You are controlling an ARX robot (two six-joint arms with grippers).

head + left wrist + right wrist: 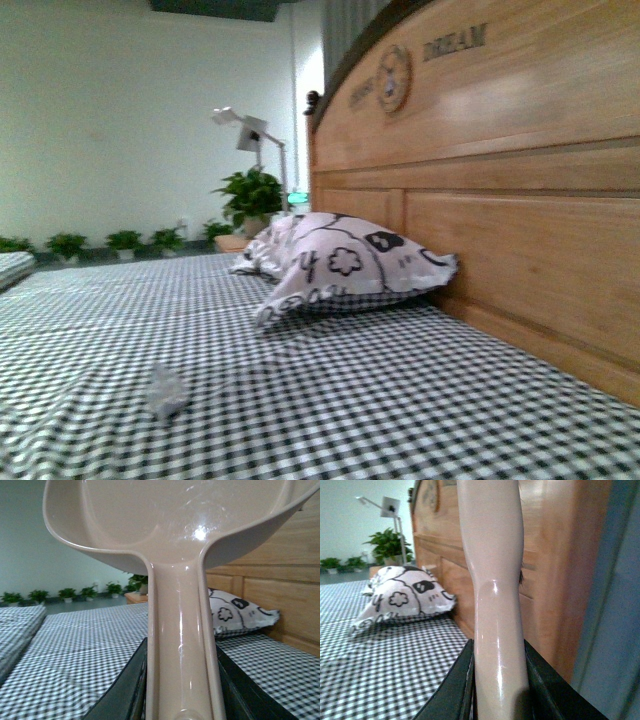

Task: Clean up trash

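- While the left claw [182, 700] is clamped on one dustpan [165, 525] by its handle, the right claw [497, 690] is clamped on one pale handle [492, 555].
- One crumpled white wad [165, 390] lies on the checked bed [420, 400], nearer the camera than the patterned pillow [350, 265] and well apart from it.
- One wooden headboard [500, 200] stands behind.

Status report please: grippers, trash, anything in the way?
Left gripper shut on dustpan. Right gripper shut on brush handle. Tissue wad loose on checkered sheet. Nothing near it; pillow farther back by headboard.

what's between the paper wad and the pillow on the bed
Nothing but bare checked sheet; the front view shows it running clear from the wad to the pillow.
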